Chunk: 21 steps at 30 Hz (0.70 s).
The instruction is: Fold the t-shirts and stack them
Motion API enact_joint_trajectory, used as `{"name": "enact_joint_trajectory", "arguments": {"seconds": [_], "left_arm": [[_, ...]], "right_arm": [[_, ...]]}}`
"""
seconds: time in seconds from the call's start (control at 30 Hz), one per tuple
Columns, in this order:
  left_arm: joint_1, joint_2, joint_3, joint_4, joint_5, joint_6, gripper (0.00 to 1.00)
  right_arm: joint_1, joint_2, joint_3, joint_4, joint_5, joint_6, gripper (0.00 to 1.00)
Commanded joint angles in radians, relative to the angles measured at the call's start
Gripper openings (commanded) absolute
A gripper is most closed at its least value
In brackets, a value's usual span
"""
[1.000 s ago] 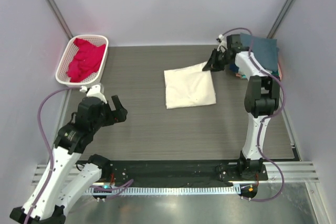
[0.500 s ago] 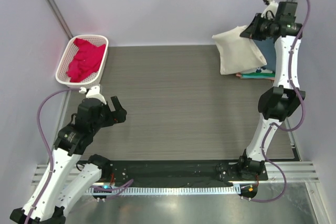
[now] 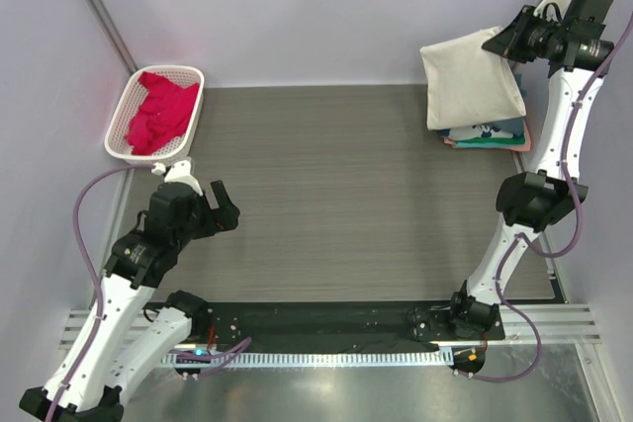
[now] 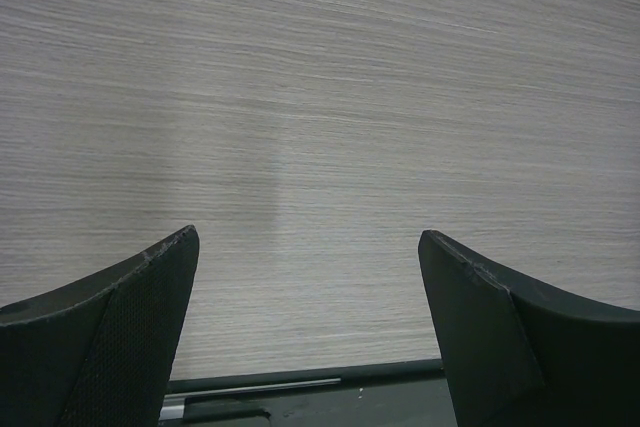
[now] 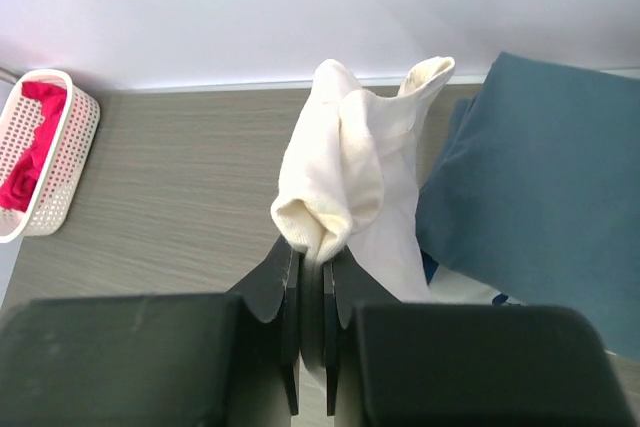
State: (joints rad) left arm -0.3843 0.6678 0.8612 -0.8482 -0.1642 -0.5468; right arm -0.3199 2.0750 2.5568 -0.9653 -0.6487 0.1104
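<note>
At upper right of the overhead view, we see the right gripper (image 3: 499, 42) pinching a soft, folded cream t-shirt (image 3: 473, 81). It hangs as a plump, pillow-like square, covering most of the stack of folded shirts (image 3: 487, 135) at the table's right edge. From the wrist, we see a rolled edge of the cloth bunched between the tightly pressed jaws, with the smooth slate-blue shirt (image 5: 530, 177) just beside it. The crimson-pink shirt (image 3: 156, 111) lies crumpled in the white lattice basket (image 3: 117, 130) at upper left. At lower left, the left gripper (image 3: 220, 203) stands spread wide over the bare, wood-grained table (image 3: 326, 195).
</note>
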Motion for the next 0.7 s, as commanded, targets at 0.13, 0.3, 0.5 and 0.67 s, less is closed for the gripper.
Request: {"name": "enact_joint_trajectory", "arguments": {"seconds": [0.13,0.3,0.5,0.67], "left_arm": [[0.005,0.016,0.006,0.031,0.009,-0.008,0.91],[0.005,0.024,0.006,0.031,0.014,-0.012,0.91],[0.005,0.033,0.004,0.029,0.014,-0.012,0.91],[0.005,0.047,0.004,0.031,0.022,-0.013,0.91]], "right_arm": [[-0.044,0.002,0.060,0.111,-0.066,0.052,0.01],[-0.067,0.075,0.130,0.134,-0.074,0.072,0.01],[-0.107,0.112,0.135,0.207,-0.117,0.121,0.01],[-0.137,0.142,0.140,0.272,-0.152,0.149,0.01]]}}
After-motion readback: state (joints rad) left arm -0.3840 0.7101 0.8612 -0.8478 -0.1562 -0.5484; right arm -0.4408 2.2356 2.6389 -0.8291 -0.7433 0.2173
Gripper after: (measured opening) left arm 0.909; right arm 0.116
